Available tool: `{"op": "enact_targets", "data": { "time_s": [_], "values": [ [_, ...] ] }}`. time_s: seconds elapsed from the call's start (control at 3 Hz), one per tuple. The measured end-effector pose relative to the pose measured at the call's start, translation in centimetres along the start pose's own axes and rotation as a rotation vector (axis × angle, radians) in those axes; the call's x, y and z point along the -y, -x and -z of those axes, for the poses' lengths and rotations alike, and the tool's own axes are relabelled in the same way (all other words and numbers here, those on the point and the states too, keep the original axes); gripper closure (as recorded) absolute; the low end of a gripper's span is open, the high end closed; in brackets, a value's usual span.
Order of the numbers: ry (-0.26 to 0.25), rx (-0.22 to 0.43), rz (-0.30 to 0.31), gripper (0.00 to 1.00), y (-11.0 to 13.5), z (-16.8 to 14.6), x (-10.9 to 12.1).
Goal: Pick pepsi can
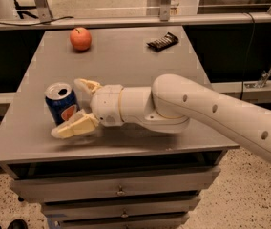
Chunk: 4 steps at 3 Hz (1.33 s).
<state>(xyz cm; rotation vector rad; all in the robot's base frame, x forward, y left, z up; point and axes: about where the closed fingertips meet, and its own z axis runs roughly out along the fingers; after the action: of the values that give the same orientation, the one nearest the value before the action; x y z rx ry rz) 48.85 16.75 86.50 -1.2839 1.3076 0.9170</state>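
Observation:
The pepsi can [61, 104] stands upright on the grey table [126, 61] near its front left, dark blue with a silver top. My gripper [71, 108] reaches in from the right on a white arm. Its two cream fingers are spread, one [87, 86] behind the can and one [76, 127] in front of it, so the can's right side sits between them. The fingers have not closed on the can.
An orange-red apple [80, 38] sits at the table's back left. A flat black snack bar [162, 41] lies at the back right. Drawers [121, 190] run below the table's front edge. A rail and dark benches stand behind.

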Motion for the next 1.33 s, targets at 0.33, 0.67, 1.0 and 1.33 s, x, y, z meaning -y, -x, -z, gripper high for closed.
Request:
{"op": "enact_targets", "data": {
  "time_s": [0.33,0.67,1.0,1.33],
  "values": [
    [-0.012,0.018,-0.01,0.41,-0.6,-0.3,0.5],
    [-0.028,0.027,-0.012,0.64,-0.5,-0.1,0.9],
    [-0.04,0.026,-0.016,0.87,0.4,0.5,1.7],
    [-0.062,0.056,-0.035,1.0,2.8,2.5,2.7]
  ]
}}
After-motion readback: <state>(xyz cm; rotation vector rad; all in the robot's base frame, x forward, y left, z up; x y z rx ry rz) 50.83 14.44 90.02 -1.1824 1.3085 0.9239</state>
